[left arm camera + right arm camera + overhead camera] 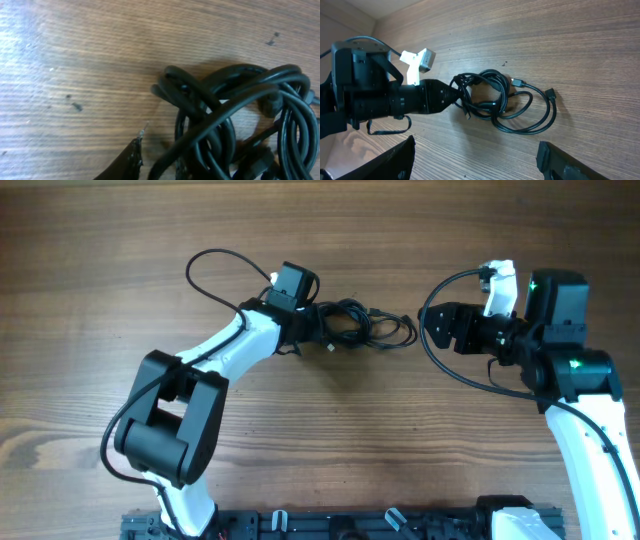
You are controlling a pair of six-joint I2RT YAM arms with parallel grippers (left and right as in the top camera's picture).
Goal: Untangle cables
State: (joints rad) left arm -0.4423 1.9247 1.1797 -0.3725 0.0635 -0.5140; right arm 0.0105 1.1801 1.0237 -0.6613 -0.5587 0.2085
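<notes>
The cables [355, 325] lie as a small tangled bundle of thin black cords on the wooden table, also seen in the left wrist view [235, 120] and the right wrist view [505, 105]. Two plug ends stick out on the bundle's right side, one with a pale tip [518, 81] and one black [551, 93]. My left gripper [320, 333] is at the bundle's left end, its fingers close together around a strand [157, 165]; it also shows in the right wrist view [451, 96]. My right gripper [432, 327] is open and empty just right of the bundle, its fingers wide apart [475, 162].
A thick black arm wire loops behind the left arm [205, 270]. Another curves around the right gripper [430, 355]. A black rail [350, 525] runs along the table's near edge. Bare wood lies in front of the bundle.
</notes>
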